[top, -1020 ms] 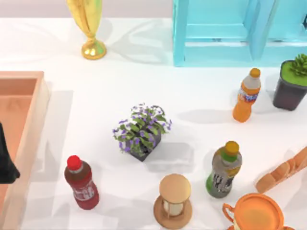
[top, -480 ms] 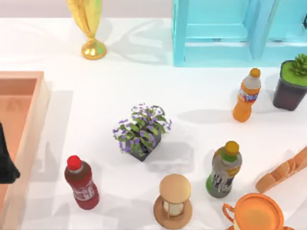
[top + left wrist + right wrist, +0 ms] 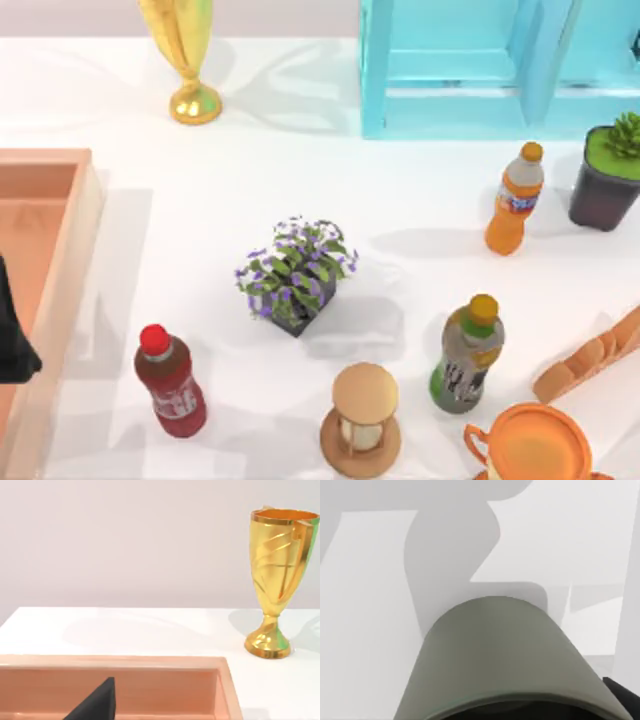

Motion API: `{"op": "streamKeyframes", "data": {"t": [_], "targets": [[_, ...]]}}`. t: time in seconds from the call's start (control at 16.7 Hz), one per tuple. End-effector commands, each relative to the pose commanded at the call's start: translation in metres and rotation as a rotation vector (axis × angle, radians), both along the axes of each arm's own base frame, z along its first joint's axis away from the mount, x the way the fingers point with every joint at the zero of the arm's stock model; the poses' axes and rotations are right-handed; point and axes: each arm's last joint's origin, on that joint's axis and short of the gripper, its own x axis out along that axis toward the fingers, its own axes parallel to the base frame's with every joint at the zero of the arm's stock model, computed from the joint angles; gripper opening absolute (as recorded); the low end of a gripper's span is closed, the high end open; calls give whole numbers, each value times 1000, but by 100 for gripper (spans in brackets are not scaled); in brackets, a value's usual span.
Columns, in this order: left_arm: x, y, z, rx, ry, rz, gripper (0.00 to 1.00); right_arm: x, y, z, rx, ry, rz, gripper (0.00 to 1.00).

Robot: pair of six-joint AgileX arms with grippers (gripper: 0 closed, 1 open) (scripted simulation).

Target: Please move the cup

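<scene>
From above, the white table (image 3: 200,200) carries the orange cup (image 3: 530,445) at its near right corner, just right of a wooden hourglass (image 3: 362,420) and below a green bottle (image 3: 466,355). My left gripper (image 3: 12,335) sits over the wooden tray (image 3: 75,240) at left; I cannot tell its grip. From my left wrist, a gold trophy (image 3: 277,575) stands before a plain pale wall. My right wrist faces grey surfaces.
</scene>
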Motion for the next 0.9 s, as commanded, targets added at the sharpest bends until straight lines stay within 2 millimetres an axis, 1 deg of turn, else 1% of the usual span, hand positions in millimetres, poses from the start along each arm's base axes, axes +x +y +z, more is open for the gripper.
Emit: {"op": "streamKeyframes", "data": {"t": [0.6, 0.66, 0.9], "targets": [[0, 0, 0, 0, 0, 0, 100, 0, 0, 0, 0, 0, 0, 98], [0, 0, 0, 0, 0, 0, 100, 0, 0, 0, 0, 0, 0, 100], [0, 0, 0, 0, 0, 0, 100, 0, 0, 0, 0, 0, 0, 100]]}}
